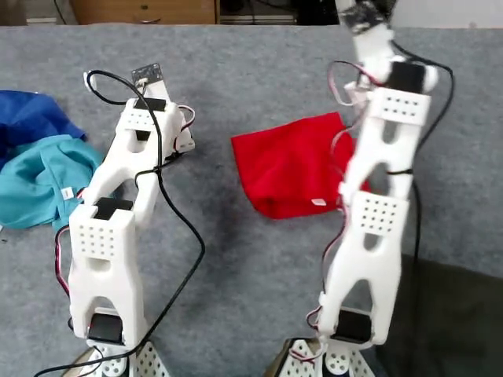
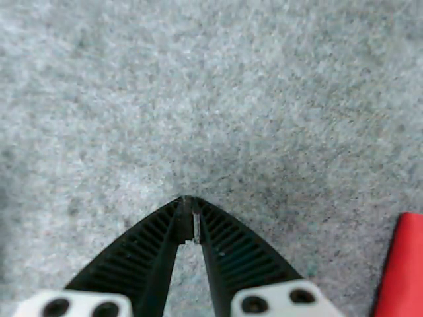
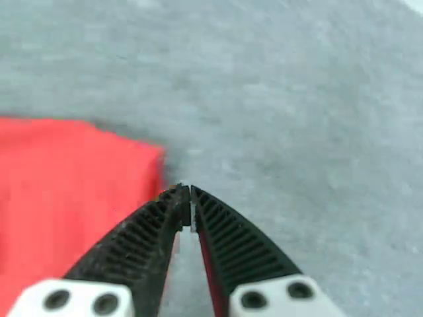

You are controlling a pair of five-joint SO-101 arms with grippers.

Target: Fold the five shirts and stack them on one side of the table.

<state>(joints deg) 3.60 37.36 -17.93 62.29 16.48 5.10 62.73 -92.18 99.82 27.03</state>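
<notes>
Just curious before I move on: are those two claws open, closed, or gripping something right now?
Left claw: closed, empty.
Right claw: closed, empty.

Red shirt [image 1: 292, 163] folded, mid-table; teal shirt [image 1: 39, 179] and blue shirt [image 1: 27, 116] crumpled, touching, table edge.

The red shirt [image 1: 291, 165] is plain, with a small white label [image 1: 318, 203]. The teal shirt [image 1: 43, 181] has a white tag [image 1: 67, 192], and the blue shirt [image 1: 27, 114] is a deeper plain blue. The table [image 1: 236, 86] is mottled grey. The left arm [image 1: 118, 196] and right arm [image 1: 381, 228] are white. The left gripper [image 2: 190, 201] and right gripper [image 3: 185, 191] are black and ribbed.
</notes>
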